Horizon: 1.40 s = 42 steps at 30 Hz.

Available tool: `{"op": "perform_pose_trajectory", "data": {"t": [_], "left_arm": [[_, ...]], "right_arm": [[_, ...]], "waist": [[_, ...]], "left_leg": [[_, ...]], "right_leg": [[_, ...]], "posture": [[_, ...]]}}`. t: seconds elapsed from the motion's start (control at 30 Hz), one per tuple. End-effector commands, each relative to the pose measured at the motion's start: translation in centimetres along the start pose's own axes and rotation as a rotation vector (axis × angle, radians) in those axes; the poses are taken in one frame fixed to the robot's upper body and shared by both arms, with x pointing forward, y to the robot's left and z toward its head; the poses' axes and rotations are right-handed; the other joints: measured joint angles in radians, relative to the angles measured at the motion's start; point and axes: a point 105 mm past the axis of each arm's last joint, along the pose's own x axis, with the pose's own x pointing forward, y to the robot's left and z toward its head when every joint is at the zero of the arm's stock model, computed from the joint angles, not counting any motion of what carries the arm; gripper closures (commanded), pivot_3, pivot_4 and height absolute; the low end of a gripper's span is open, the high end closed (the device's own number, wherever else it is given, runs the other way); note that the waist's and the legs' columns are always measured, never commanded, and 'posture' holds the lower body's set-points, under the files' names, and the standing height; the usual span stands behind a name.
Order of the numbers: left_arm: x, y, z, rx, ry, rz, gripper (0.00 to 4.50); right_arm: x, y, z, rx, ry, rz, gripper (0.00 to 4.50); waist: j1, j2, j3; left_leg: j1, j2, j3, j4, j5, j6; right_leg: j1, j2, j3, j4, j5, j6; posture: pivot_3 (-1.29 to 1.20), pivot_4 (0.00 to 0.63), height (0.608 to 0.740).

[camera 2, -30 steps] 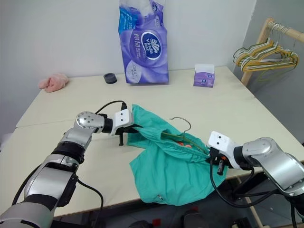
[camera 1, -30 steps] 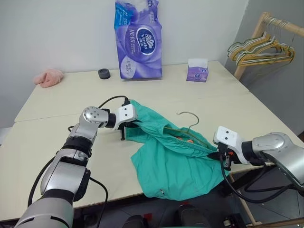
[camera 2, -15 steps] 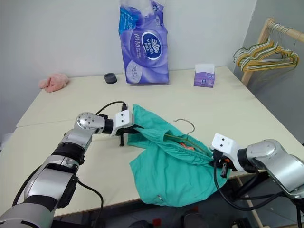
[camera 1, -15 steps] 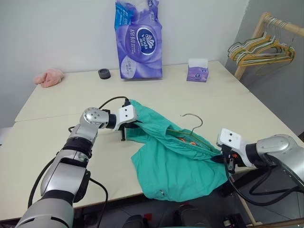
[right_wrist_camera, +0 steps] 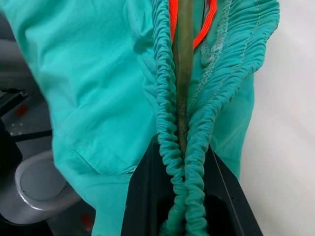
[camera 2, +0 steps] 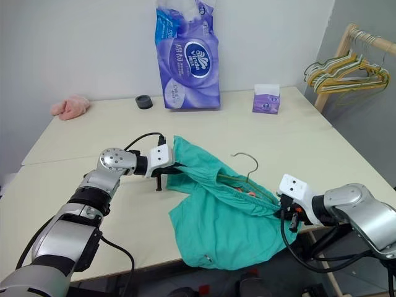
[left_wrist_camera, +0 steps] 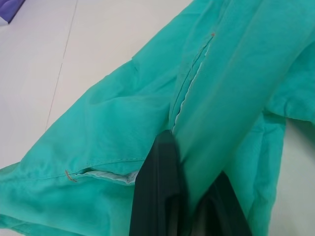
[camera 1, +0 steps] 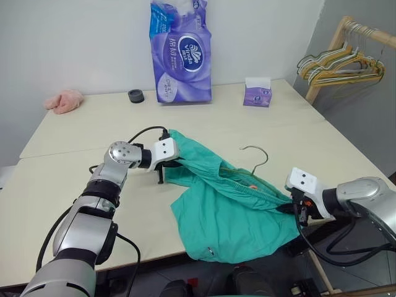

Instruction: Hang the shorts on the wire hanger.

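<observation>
I am holding the left end effector clamped on one end of the shorts, its fingers pinching the teal cloth. My right end effector is gripping the gathered waistband at the other end, with the hanger's wire caught in the same pinch. The wire hanger is lying inside the waistband, its hook poking up clear of the fabric. The shorts are stretching between both arms across the surface, with the lower part draping over its near edge.
</observation>
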Motion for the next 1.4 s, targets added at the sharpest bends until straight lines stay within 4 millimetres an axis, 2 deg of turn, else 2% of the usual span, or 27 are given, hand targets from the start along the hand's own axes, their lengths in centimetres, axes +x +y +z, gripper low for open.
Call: {"op": "perform_pose_trajectory", "data": {"t": [0.03, 0.27, 0.47, 0.5, 0.53, 0.67, 0.8, 0.83, 0.93, 1.0, 1.17, 1.27, 1.4], "left_arm": [[-1.0, 1.1, 0.1, 0.006, -0.007, 0.064, 4.5], [-0.8, 0.9, 0.2, 0.009, -0.027, 0.069, 4.5], [-0.4, 0.4, 0.4, -0.051, -0.079, 0.066, 4.5], [-0.4, 0.2, 0.4, -0.062, -0.089, 0.06, 4.11], [-0.3, 0.0, 0.4, -0.06, -0.092, 0.052, 3.95], [-0.2, -0.1, 0.5, -0.039, -0.099, 0.079, 2.82], [-0.2, 1.4, 1.5, -0.055, -0.157, 0.204, 1.63], [-0.4, 2.1, 2.0, -0.081, -0.189, 0.243, 1.38], [-1.4, 4.2, 3.4, -0.184, -0.284, 0.368, 1.38], [-1.8, 4.7, 3.8, -0.232, -0.311, 0.395, 1.38], [-3.1, 5.6, 7.9, -0.364, -0.45, 0.41, 1.38], [-2.2, 4.1, 10.7, -0.355, -0.47, 0.319, 1.38], [0.4, 0.0, 15.2, -0.259, -0.498, 0.119, 1.38]], "right_arm": [[-0.8, -0.5, 0.0, -0.008, 0.007, -0.025, 4.49], [-0.7, -1.3, 2.3, -0.016, -0.093, -0.068, 4.49], [-1.3, -1.3, 3.0, -0.017, -0.114, -0.07, 4.49], [-1.3, -1.2, 3.1, -0.018, -0.116, -0.07, 4.49], [-1.4, -1.2, 3.2, -0.017, -0.121, -0.071, 4.49], [-1.5, -1.1, 3.5, -0.017, -0.13, -0.073, 4.49], [-1.7, -1.0, 3.8, -0.014, -0.147, -0.085, 4.49], [-1.7, -1.0, 3.8, -0.012, -0.152, -0.088, 4.49], [-2.0, -1.2, 3.9, 0.006, -0.168, -0.107, 4.49], [-2.1, -1.2, 3.9, 0.019, -0.175, -0.117, 4.49], [-3.9, -2.7, 3.6, 0.169, -0.238, -0.216, 4.49], [-5.1, -3.4, 2.6, 0.303, -0.265, -0.276, 4.49], [-6.2, -3.1, -0.1, 0.565, -0.28, -0.339, 4.49]], "waist": [[0.0, 0.0, 0.0], [0.0, 0.0, 0.0], [0.0, 0.0, 0.0], [0.0, 0.0, 0.0], [0.0, 0.0, 0.0], [0.001, 0.0, 0.0], [0.001, 0.0, 0.0], [0.001, 0.0, 0.0], [0.0, 0.0, 0.0], [0.0, 0.0, 0.0], [0.001, 0.0, 0.0], [0.003, 0.0, 0.001], [0.002, 0.001, 0.002]], "left_leg": [[0.0, 0.0, 0.0, 0.0, 0.0, 0.0], [0.0, 0.0, 0.0, 0.0, 0.0, 0.0], [0.0, 0.0, 0.0, 0.0, 0.0, 0.0], [0.0, 0.0, 0.0, 0.0, 0.0, 0.0], [0.0, 0.0, 0.0, 0.0, 0.0, 0.0], [0.0, 0.0, 0.0, 0.0, 0.0, 0.0], [0.0, 0.0, 0.0, 0.0, 0.0, 0.0], [0.0, 0.0, 0.0, 0.0, 0.0, 0.0], [0.0, 0.0, 0.0, 0.0, 0.0, 0.0], [0.0, 0.0, 0.0, 0.0, 0.0, 0.0], [0.0, 0.0, 0.0, 0.0, 0.0, 0.0], [0.0, 0.0, -0.001, 0.0, 0.0, 0.0], [0.0, 0.0, -0.001, 0.0, 0.0, 0.0]], "right_leg": [[0.0, 0.0, 0.0, 0.0, 0.0, 0.0], [0.0, 0.0, 0.0, 0.0, 0.0, 0.0], [0.0, 0.0, 0.0, 0.0, 0.0, 0.0], [0.0, 0.0, 0.0, 0.0, 0.0, 0.0], [0.0, 0.0, 0.0, 0.0, 0.0, 0.0], [0.0, 0.0, 0.0, 0.0, 0.0, 0.0], [0.0, 0.0, 0.0, 0.0, 0.0, 0.0], [0.0, 0.0, 0.0, 0.0, 0.0, 0.0], [0.0, 0.0, 0.0, 0.0, 0.0, 0.0], [0.0, 0.0, 0.0, 0.001, 0.0, 0.0], [0.0, 0.0, 0.0, 0.001, 0.0, 0.0], [0.001, 0.0, 0.0, 0.0, 0.0, 0.0], [0.002, 0.0, 0.0, 0.0, 0.0, 0.0]], "posture": [[-0.21, 0.032, 0.74], [-0.21, 0.034, 0.74], [-0.21, 0.036, 0.74], [-0.21, 0.036, 0.74], [-0.21, 0.037, 0.74], [-0.21, 0.038, 0.74], [-0.21, 0.04, 0.74], [-0.22, 0.04, 0.74], [-0.22, 0.043, 0.74], [-0.22, 0.044, 0.74], [-0.23, 0.06, 0.74], [-0.25, 0.077, 0.74], [-0.29, 0.104, 0.74]]}}
